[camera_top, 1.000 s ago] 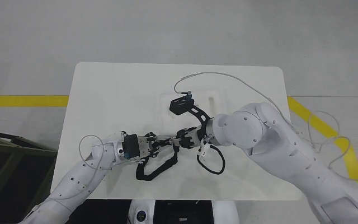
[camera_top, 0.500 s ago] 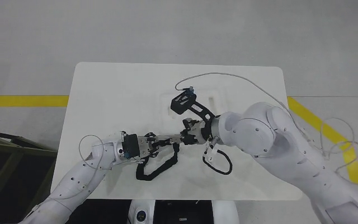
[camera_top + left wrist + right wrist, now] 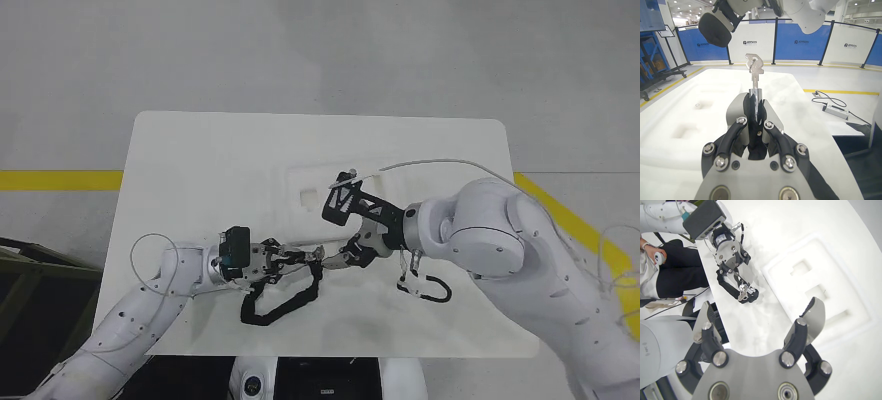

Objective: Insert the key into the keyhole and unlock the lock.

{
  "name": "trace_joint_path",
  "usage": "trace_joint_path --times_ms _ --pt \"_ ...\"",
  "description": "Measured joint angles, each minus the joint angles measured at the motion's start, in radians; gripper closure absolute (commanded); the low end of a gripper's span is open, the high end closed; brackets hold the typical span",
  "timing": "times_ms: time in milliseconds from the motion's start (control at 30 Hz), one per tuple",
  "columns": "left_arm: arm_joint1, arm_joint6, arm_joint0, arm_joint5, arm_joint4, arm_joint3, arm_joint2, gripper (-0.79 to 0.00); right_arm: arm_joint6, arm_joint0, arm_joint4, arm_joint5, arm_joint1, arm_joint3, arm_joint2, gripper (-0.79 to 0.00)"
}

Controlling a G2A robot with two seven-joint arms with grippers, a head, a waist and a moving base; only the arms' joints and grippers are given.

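So the key's already sitting in the keyhole, and I'm guessing the turn isn't done yet.

Left gripper [image 3: 755, 100] is clamping tight on the chrome cylinder lock [image 3: 756, 95], black cable loop [image 3: 281, 300] trailing under it. It's holding the barrel out over the white table [image 3: 200, 160] so the keyhole end is facing the other arm. Small silver key with a split ring [image 3: 754, 65] is sticking straight out of that end. Right gripper [image 3: 761, 305] is hovering just beside the key head, fingers spread apart and gripping nothing, probably lining up to pinch and twist it.
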Motion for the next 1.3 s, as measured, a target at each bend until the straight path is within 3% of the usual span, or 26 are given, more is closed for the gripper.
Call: trace_joint_path --times_ms 233,433,500,733,933,1133,1300 --pt "0.027 -0.108 0.015 -0.094 -0.054 -0.073 -0.068 0.000 -0.013 -0.008 -0.006 -0.028 0.003 0.003 0.008 -0.785" --pt "0.042 -0.219 0.030 -0.095 -0.111 -0.116 -0.065 0.000 -0.023 -0.012 -0.016 -0.036 0.003 -0.002 0.008 -0.785" --pt "0.048 -0.252 0.026 -0.095 -0.141 -0.122 -0.054 0.000 -0.049 -0.017 -0.050 -0.081 0.005 -0.012 0.005 -0.785" --pt "0.082 -0.393 -0.008 -0.095 -0.335 -0.133 0.007 0.000 -0.182 -0.026 -0.260 -0.394 0.013 0.004 -0.013 -0.785" --pt "0.124 -0.535 -0.058 -0.095 -0.573 -0.143 0.081 0.000 -0.332 -0.066 -0.439 -0.525 0.019 0.007 -0.015 -0.785" --pt "0.166 -0.714 -0.123 -0.095 -0.830 -0.171 0.168 0.000 -0.447 -0.069 -0.523 -0.612 0.016 0.019 -0.037 -0.785" --pt "0.168 -0.721 -0.125 -0.095 -0.843 -0.172 0.171 0.000 -0.518 -0.065 -0.564 -0.636 0.013 0.039 -0.044 -0.763"
